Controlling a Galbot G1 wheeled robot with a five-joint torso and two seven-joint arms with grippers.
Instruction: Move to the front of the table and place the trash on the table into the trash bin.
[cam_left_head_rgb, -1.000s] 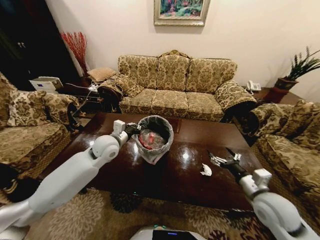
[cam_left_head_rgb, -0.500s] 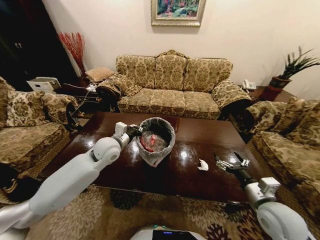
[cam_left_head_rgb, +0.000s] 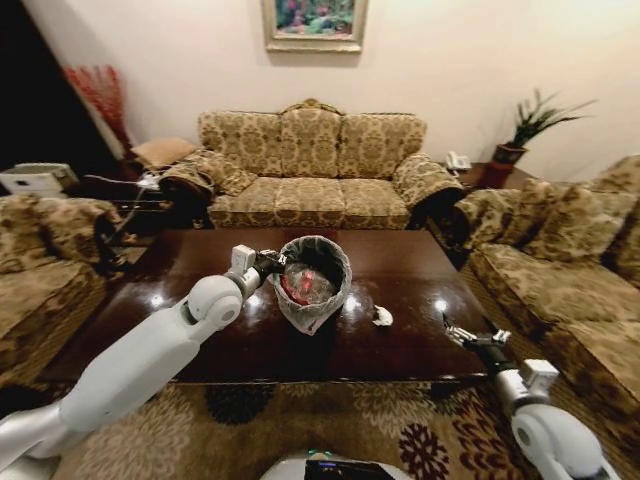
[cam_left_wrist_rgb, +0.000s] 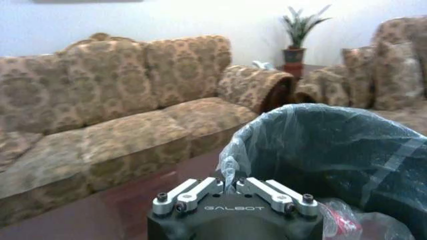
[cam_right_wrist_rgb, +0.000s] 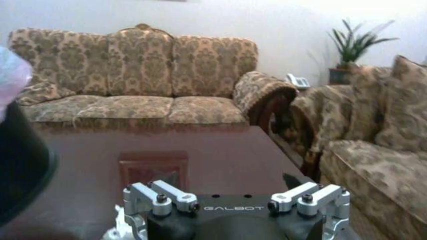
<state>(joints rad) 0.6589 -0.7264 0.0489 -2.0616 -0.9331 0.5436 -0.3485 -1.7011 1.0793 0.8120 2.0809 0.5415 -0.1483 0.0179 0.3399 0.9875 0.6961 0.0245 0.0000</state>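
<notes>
Above the middle of the tabletop (cam_left_head_rgb: 400, 345), a little toward its far edge, the left tool holds up the trash bin (cam_left_head_rgb: 312, 283), a small dark bin with a pale translucent liner bag pulled over its rim. Inside it lies trash with red and white on it, showing through clear plastic. The left tool (cam_left_head_rgb: 268, 262) sits at the bin's rim on the robot's left side, its fingers pressed together on a fold of the liner bag (cam_left_wrist_rgb: 235, 165); in the left wrist view the two fingers meet around that crumpled plastic, so the tool grips the bin by its liner. The left arm reaches in over the near-left part of the tabletop.

A white paper scrap (cam_left_head_rgb: 381, 317) lies on the bare wood just right of the bin, apart from it and nearer the front edge than the back one. It looks crumpled or folded, though the head view is too coarse to be sure of its shape.

The right tool (cam_left_head_rgb: 470, 335) hangs at the near-right corner of the tabletop, well right of the scrap and touching nothing. Its fingers are spread wide, with nothing between them; the right wrist view shows both fingers set far apart over the dark wood, and a bit of white at the picture's lower edge, probably the scrap. In that same view the bin's dark wall (cam_right_wrist_rgb: 20, 165) shows at one side.

A patterned sofa (cam_left_head_rgb: 310, 170) stands beyond the far edge.
</notes>
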